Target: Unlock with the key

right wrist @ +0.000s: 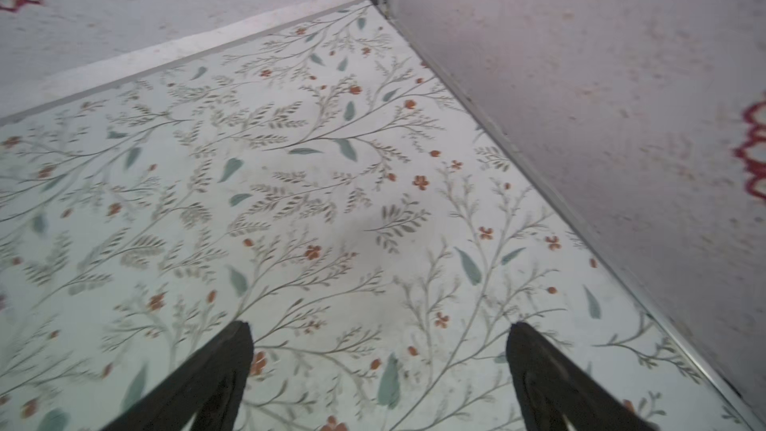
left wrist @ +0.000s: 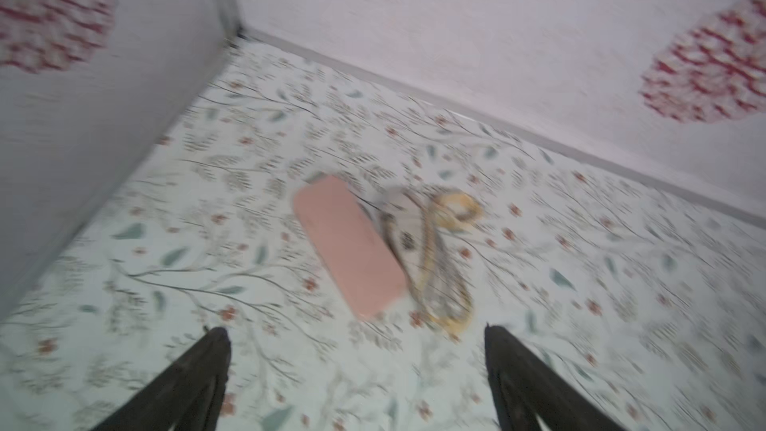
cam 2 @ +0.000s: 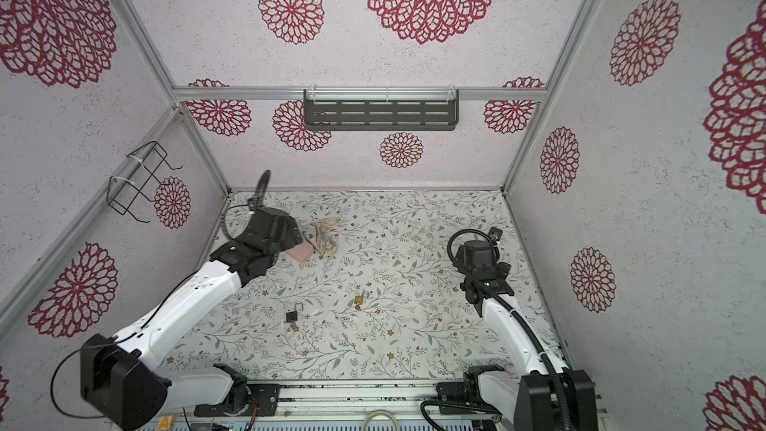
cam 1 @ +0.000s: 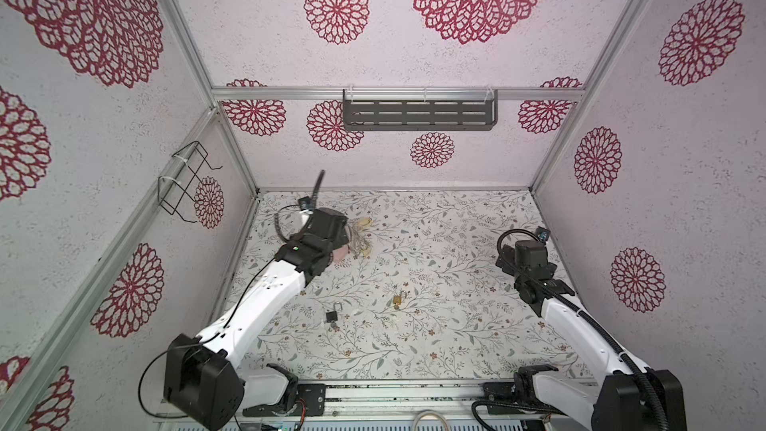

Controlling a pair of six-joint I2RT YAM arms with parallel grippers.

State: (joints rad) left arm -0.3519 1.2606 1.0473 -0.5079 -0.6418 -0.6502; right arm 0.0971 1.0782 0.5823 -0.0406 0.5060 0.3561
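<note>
While your left pincer (left wrist: 356,337) and right pincer (right wrist: 379,329) hang spread and empty, list black padlock (cam 1: 330,316) and brass padlock (cam 1: 399,298) mid-way across the surface (cam 1: 456,267), apparent key (cam 1: 334,326) just beside the black one: small, rigid, likely slippery metal, best pinched across flat faces.

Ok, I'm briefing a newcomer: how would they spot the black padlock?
Start at the floral tabletop, front middle. Two small padlocks lie apart there. The black padlock is the dark-bodied one nearer the left arm; the brass padlock is gold.
</note>
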